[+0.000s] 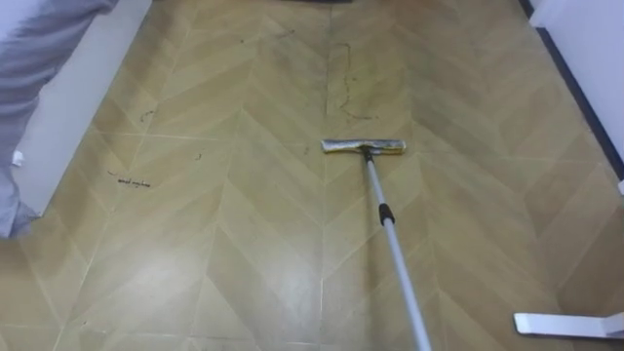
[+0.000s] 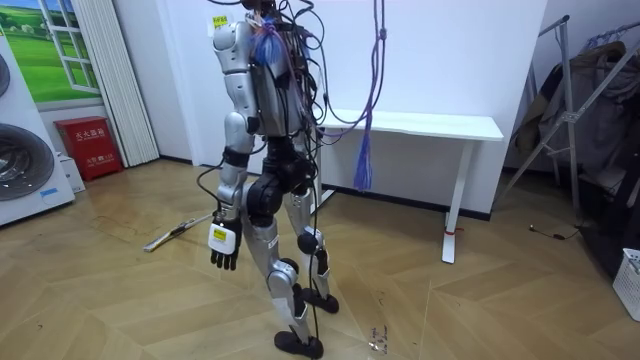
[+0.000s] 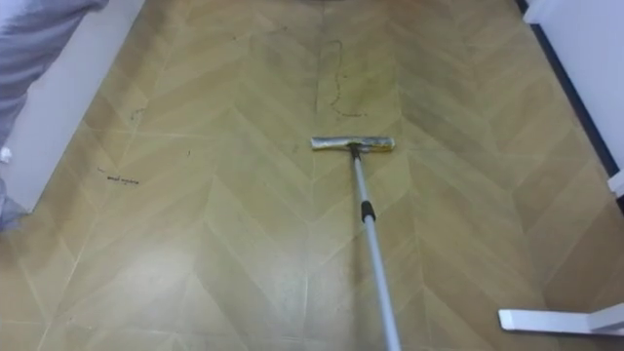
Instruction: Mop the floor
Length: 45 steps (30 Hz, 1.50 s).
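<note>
The robot's left hand hangs beside its thigh, fingers loose and holding nothing. The mop's head rests on the wooden floor in front of the robot, at the far end of the pole, which slopes up toward the robot.

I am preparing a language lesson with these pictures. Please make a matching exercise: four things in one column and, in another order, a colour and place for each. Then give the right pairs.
Things:
1. mop head
2. table foot
3. box
4. scribble marks

Colour and place:
a. red, beside the washing machine
b. white, on the floor to the robot's right
c. dark, on the floor beyond the mop head
d. yellowish, at the far end of the pole

Right pairs: 1-d, 2-b, 3-a, 4-c.
</note>
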{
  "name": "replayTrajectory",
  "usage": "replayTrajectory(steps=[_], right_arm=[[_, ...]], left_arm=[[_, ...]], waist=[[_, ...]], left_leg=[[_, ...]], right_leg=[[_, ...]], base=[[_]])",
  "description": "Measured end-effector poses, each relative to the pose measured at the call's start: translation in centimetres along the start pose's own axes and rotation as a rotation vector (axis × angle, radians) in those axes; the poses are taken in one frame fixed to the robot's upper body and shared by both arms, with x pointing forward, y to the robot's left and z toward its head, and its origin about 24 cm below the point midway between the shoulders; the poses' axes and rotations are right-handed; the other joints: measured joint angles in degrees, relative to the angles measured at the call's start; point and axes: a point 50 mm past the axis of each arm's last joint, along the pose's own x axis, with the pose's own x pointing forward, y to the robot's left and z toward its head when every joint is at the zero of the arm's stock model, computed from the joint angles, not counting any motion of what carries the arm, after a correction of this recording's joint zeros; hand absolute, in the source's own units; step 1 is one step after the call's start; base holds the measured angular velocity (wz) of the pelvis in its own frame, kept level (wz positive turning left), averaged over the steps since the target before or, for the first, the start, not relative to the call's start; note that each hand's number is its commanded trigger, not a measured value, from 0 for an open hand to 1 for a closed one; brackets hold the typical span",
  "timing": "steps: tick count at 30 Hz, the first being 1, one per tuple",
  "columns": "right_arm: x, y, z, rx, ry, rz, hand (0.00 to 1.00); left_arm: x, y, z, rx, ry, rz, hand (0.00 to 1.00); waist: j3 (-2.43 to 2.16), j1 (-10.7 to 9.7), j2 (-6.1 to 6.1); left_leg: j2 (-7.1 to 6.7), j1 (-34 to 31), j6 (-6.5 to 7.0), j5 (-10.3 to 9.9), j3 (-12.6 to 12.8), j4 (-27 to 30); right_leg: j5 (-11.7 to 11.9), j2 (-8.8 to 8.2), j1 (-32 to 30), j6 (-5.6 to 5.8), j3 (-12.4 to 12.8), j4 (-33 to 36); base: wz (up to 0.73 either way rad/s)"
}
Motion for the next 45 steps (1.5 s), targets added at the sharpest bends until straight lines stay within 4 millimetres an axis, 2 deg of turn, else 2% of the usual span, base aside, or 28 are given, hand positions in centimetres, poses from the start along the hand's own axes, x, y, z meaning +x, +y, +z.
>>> replayTrajectory(steps=[8, 10, 15, 17, 20, 22, 24, 25, 26, 27, 28, 29, 30, 31, 32, 33, 34, 35, 36, 37, 38, 39, 40, 41, 42, 43, 44, 45], right_arm=[[0.2, -0.1, 1.2, 0.007, -0.01, -0.022, 1.0], [0.2, -0.2, 1.7, 0.024, -0.022, -0.022, 1.0], [0.1, -1.2, 2.4, 0.067, -0.061, -0.041, 1.0], [-0.1, -1.8, 2.6, 0.078, -0.072, -0.055, 1.0], [-0.4, -3.2, 3.4, 0.081, -0.091, -0.107, 1.0], [-0.4, -3.5, 3.9, 0.106, -0.106, -0.134, 1.0], [-0.4, -3.6, 4.1, 0.122, -0.105, -0.148, 1.0], [-0.4, -3.5, 4.4, 0.125, -0.096, -0.152, 1.0], [-0.3, -3.6, 4.8, 0.13, -0.092, -0.155, 1.0], [-0.3, -3.6, 5.1, 0.128, -0.09, -0.154, 1.0], [-0.4, -3.6, 6.0, 0.122, -0.091, -0.144, 1.0], [-0.4, -3.6, 6.2, 0.121, -0.088, -0.14, 1.0], [-0.4, -3.5, 6.7, 0.114, -0.08, -0.127, 1.0], [-0.4, -3.5, 7.3, 0.099, -0.073, -0.119, 1.0], [-0.4, -3.5, 7.8, 0.097, -0.073, -0.116, 1.0], [-0.6, -3.8, 8.6, 0.087, -0.078, -0.114, 1.0], [-0.8, -4.3, 9.3, 0.074, -0.085, -0.122, 1.0], [-0.9, -4.5, 9.4, 0.069, -0.087, -0.129, 1.0], [-1.1, -5.0, 9.5, 0.065, -0.084, -0.145, 1.0], [-1.1, -5.1, 9.4, 0.067, -0.078, -0.15, 1.0], [-1.0, -5.0, 8.9, 0.076, -0.064, -0.151, 1.0], [-1.0, -5.2, 8.3, 0.103, -0.047, -0.152, 1.0], [-1.1, -5.5, 7.4, 0.12, -0.028, -0.161, 1.0], [-1.1, -5.7, 6.8, 0.134, -0.015, -0.167, 1.0], [-1.3, -6.3, 5.3, 0.151, 0.022, -0.18, 1.0], [-1.7, -7.2, 3.3, 0.144, 0.081, -0.211, 1.0], [-1.9, -7.8, 2.1, 0.136, 0.117, -0.231, 1.0], [-2.3, -8.3, -0.1, 0.117, 0.183, -0.261, 1.0]], left_arm=[[0.5, -0.4, 1.4, 0.024, 0.007, -0.004, 0.0], [0.6, -0.5, 1.9, 0.04, 0.001, 0.001, 0.0], [0.7, -0.7, 2.9, 0.053, -0.025, 0.007, 0.0], [0.7, -0.8, 3.3, 0.056, -0.033, 0.008, 0.0], [0.9, -1.0, 4.3, 0.047, -0.058, 0.005, 0.0], [0.9, -1.1, 5.5, 0.043, -0.083, 0.002, 0.0], [0.9, -1.0, 6.3, 0.022, -0.103, 0.004, 0.0], [0.9, -0.8, 6.6, -0.028, -0.113, 0.005, 0.0], [0.9, -0.6, 6.8, -0.074, -0.123, 0.005, 0.0], [0.9, -0.5, 6.9, -0.103, -0.13, 0.004, 0.0], [0.8, 0.0, 7.3, -0.157, -0.147, 0.008, 0.0], [0.7, 0.3, 7.4, -0.179, -0.153, 0.014, 0.0], [0.6, 1.4, 7.6, -0.19, -0.159, 0.048, 0.0], [0.4, 2.6, 7.2, -0.144, -0.133, 0.12, 0.0], [0.3, 3.2, 6.7, -0.105, -0.109, 0.158, 0.0], [0.2, 3.9, 5.9, -0.026, -0.068, 0.209, 0.0], [0.1, 4.1, 4.5, 0.04, -0.013, 0.236, 0.0], [0.1, 3.9, 4.0, 0.081, 0.012, 0.239, 0.0], [0.2, 3.5, 3.1, 0.138, 0.046, 0.232, 0.0], [0.2, 3.2, 2.7, 0.173, 0.065, 0.225, 0.0], [0.2, 3.1, 2.8, 0.189, 0.069, 0.223, 0.0], [0.3, 2.6, 2.8, 0.21, 0.071, 0.211, 0.0], [0.4, 1.8, 2.7, 0.236, 0.076, 0.195, 0.0], [0.5, 1.5, 2.8, 0.249, 0.074, 0.188, 0.0], [0.6, 1.0, 2.8, 0.273, 0.08, 0.178, 0.0], [0.7, 0.5, 3.2, 0.293, 0.071, 0.171, 0.0], [0.7, 0.4, 3.4, 0.301, 0.066, 0.169, 0.0], [0.7, 0.3, 3.8, 0.313, 0.045, 0.17, 0.0]], waist=[[0.18, -0.23, 0.58], [0.36, -0.77, 0.79], [0.35, -1.13, 1.48], [0.42, -0.99, 2.09], [0.89, 0.33, 2.84], [0.99, 0.98, 3.02], [1.0, 2.67, 2.95], [1.06, 3.32, 2.87], [1.07, 3.82, 3.22], [1.03, 4.41, 3.31], [1.07, 5.7, 3.18], [1.16, 5.91, 2.74], [1.31, 6.16, 2.08], [1.55, 6.38, 1.39], [1.77, 6.44, 1.07], [2.15, 6.74, 0.44], [2.34, 7.25, 0.19], [2.34, 7.6, 0.18], [2.36, 8.06, 0.32], [2.36, 7.83, 0.35], [2.49, 7.5, 0.08], [2.47, 6.79, 0.12], [2.25, 6.44, 0.85], [2.09, 6.32, 1.26], [1.74, 5.64, 1.81], [1.39, 4.27, 2.76], [1.16, 3.75, 3.06], [0.8, 2.92, 3.61]], left_leg=[[0.0, -6.99, 0.02, 0.02, -0.51, 2.86], [-0.13, -9.83, 0.15, 0.1, -1.62, 3.94], [-0.32, -16.74, 0.27, 0.17, -2.59, 6.79], [-0.56, -18.81, 0.46, 0.29, -2.72, 7.49], [-1.25, -23.38, 0.44, 0.28, -3.27, 11.63], [-1.55, -27.96, 0.27, 0.18, -3.93, 17.13], [-1.45, -31.34, -0.23, -0.12, -4.8, 22.37], [-1.21, -34.39, -0.3, -0.16, -5.37, 27.63], [-0.3, -37.98, -0.41, -0.11, -6.09, 34.84], [0.22, -39.81, -0.81, 0.17, -6.35, 38.74], [1.01, -43.03, -2.13, 1.16, -7.32, 46.07], [0.99, -44.52, -2.7, 2.11, -8.11, 49.45], [0.93, -46.86, -3.05, 4.32, -8.77, 54.62], [0.98, -48.81, -3.4, 6.47, -9.18, 58.57], [0.92, -49.56, -3.46, 6.87, -8.85, 59.36], [0.94, -50.62, -2.94, 6.0, -7.57, 58.6], [0.86, -50.95, -2.52, 4.27, -5.85, 53.62], [0.79, -50.9, -2.33, 3.43, -5.21, 49.98], [0.62, -50.63, -1.85, 2.55, -4.37, 42.25], [0.33, -50.19, -0.54, 1.66, -3.84, 36.49], [-0.21, -50.17, 0.03, 1.23, -3.6, 36.23], [-1.17, -49.99, 0.97, 0.52, -3.13, 35.97], [-1.82, -49.77, 1.94, -0.38, -2.85, 36.19], [-2.17, -49.5, 2.34, -0.84, -2.73, 36.23], [-3.61, -48.79, 3.1, -1.67, -2.38, 35.96], [-5.1, -48.0, 4.1, -2.59, -1.81, 35.91], [-5.77, -47.58, 4.61, -3.16, -1.36, 35.92], [-6.44, -46.71, 5.46, -4.29, -0.53, 35.97]], right_leg=[[0.1, -0.44, -6.6, -0.16, -0.81, 2.63], [0.09, -0.7, -8.86, -0.19, -1.98, 3.61], [-0.06, -1.06, -15.54, -0.37, -2.21, 6.57], [-0.44, -1.39, -17.99, -0.51, -2.24, 8.15], [-2.64, -2.91, -23.27, -0.99, -3.21, 14.67], [-4.39, -3.92, -27.04, -2.05, -4.19, 19.93], [-5.82, -4.07, -29.05, -3.06, -4.97, 23.16], [-7.37, -3.88, -29.85, -3.16, -5.07, 24.62], [-8.83, -3.6, -30.92, -3.94, -5.02, 26.83], [-9.9, -3.19, -31.73, -4.43, -5.03, 28.54], [-12.33, -2.67, -32.83, -5.81, -4.81, 32.57], [-13.37, -2.6, -33.46, -6.2, -4.69, 34.72], [-15.74, -2.45, -34.09, -6.04, -4.15, 38.06], [-17.25, -2.07, -34.5, -6.45, -3.58, 40.58], [-17.75, -1.82, -34.66, -6.66, -3.06, 41.5], [-18.45, -1.76, -35.27, -7.17, -1.8, 43.21], [-19.0, -1.84, -35.76, -7.06, -0.98, 44.15], [-19.08, -1.84, -35.99, -7.11, -0.72, 44.36], [-19.34, -1.91, -36.35, -6.4, -0.62, 44.5], [-19.85, -2.06, -36.48, -5.65, -0.7, 44.49], [-20.21, -2.7, -36.47, -5.29, -0.86, 44.54], [-20.75, -3.6, -36.21, -4.36, -1.05, 44.28], [-20.93, -4.03, -35.62, -3.72, -0.68, 43.75], [-20.88, -4.2, -35.31, -3.49, -0.3, 43.62], [-20.49, -5.01, -35.27, -2.75, 0.2, 45.52], [-19.48, -6.65, -35.99, -1.28, 1.06, 48.87], [-18.47, -7.2, -36.74, -0.56, 1.93, 51.28], [-15.32, -7.79, -38.73, 0.38, 4.21, 56.28]], base=[[0.04], [0.2], [0.09], [0.07], [0.13], [0.34], [0.23], [0.11], [0.0], [-0.27], [-0.32], [-0.34], [-0.23], [-0.22], [-0.31], [-0.4], [-0.4], [-0.26], [0.0], [0.15], [0.38], [0.39], [0.29], [0.2], [0.42], [0.56], [0.63], [0.28]])
